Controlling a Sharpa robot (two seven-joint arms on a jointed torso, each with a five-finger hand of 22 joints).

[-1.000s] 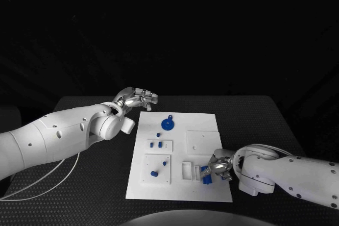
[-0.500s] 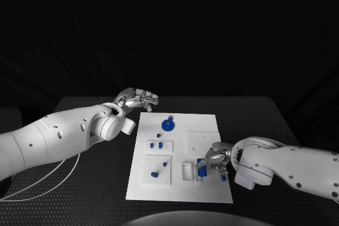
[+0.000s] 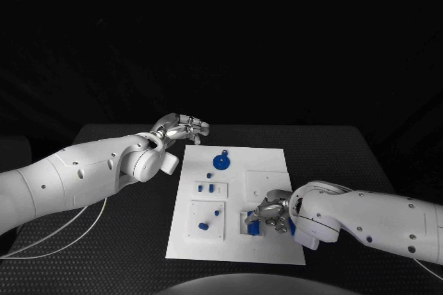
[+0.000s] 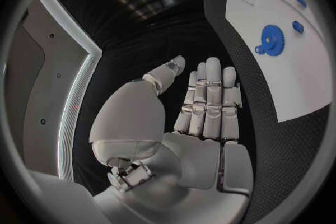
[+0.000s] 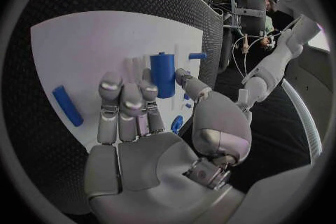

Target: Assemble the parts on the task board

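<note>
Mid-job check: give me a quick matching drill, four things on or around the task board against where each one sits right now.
Things:
1. left hand
2. right hand
3. blue gear
4. small blue block

Places:
A. on the task board, at the middle of its far end
B. over the board's near right part, by the slots
C. off the board, over the table by its far left corner
D. on the board's near left part

Pairs: 1-C, 2-B, 3-A, 4-D
</note>
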